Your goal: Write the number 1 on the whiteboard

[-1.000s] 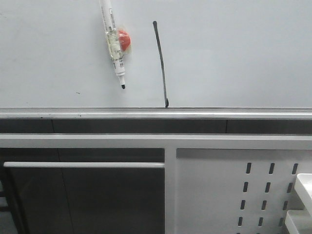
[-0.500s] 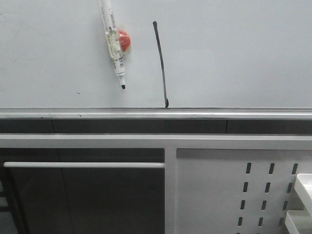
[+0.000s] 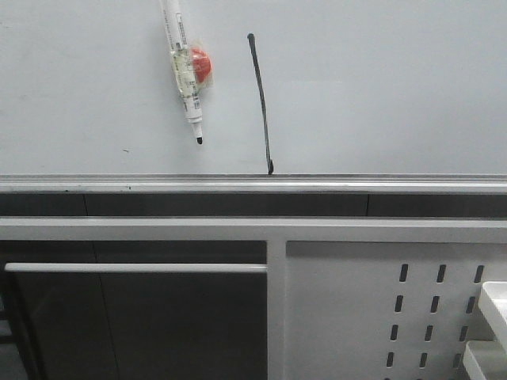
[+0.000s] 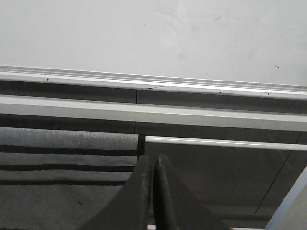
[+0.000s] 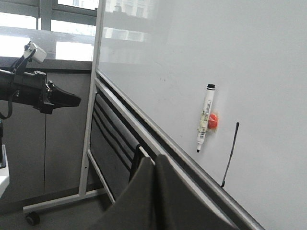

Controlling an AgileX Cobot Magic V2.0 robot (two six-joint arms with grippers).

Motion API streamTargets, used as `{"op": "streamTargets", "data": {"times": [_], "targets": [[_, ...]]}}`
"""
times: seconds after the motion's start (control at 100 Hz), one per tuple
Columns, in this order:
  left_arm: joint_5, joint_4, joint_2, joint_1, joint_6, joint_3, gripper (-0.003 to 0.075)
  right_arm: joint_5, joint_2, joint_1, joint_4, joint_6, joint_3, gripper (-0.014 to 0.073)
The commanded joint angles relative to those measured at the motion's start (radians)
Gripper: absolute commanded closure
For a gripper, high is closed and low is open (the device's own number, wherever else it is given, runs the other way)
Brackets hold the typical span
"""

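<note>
The whiteboard [image 3: 380, 87] fills the upper front view, with a silver rail [image 3: 253, 185] along its lower edge. The number 1 [image 3: 261, 103] is a thin black, slightly curved stroke that runs down to the rail. It also shows in the right wrist view as the number 1 [image 5: 231, 153]. Left of it a white marker pen [image 3: 184, 71] hangs tip down on a red magnet [image 3: 202, 65]. My left gripper [image 4: 154, 159] is shut and empty, below the rail. My right gripper [image 5: 154, 158] is shut and empty, well back from the board. Neither gripper shows in the front view.
Below the rail run a white frame bar [image 3: 253, 229], a dark panel [image 3: 142, 324] and a white panel with slot holes [image 3: 380, 317]. The right wrist view shows the board's stand [image 5: 88, 143] with a castor [image 5: 32, 218], and the other arm [image 5: 43, 91] off to the side.
</note>
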Motion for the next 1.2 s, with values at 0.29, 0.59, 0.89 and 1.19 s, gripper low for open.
{"op": "streamTargets", "data": {"times": [0.29, 0.59, 0.89, 1.19], "targets": [[-0.040, -0.013, -0.021, 0.002, -0.007, 0.037, 0.0740, -0.063, 0.012, -0.021, -0.092, 0.003, -0.016, 0.0642], [-0.040, -0.013, -0.021, 0.002, -0.007, 0.037, 0.0740, -0.234, 0.012, -0.240, -0.724, 0.862, 0.197, 0.0642], [-0.040, -0.013, -0.021, 0.002, -0.007, 0.037, 0.0740, -0.282, -0.058, -0.488, -0.722, 0.862, 0.406, 0.0642], [-0.040, -0.013, -0.021, 0.002, -0.007, 0.035, 0.0740, -0.206, -0.133, -0.546, -0.698, 0.862, 0.487, 0.0642]]}}
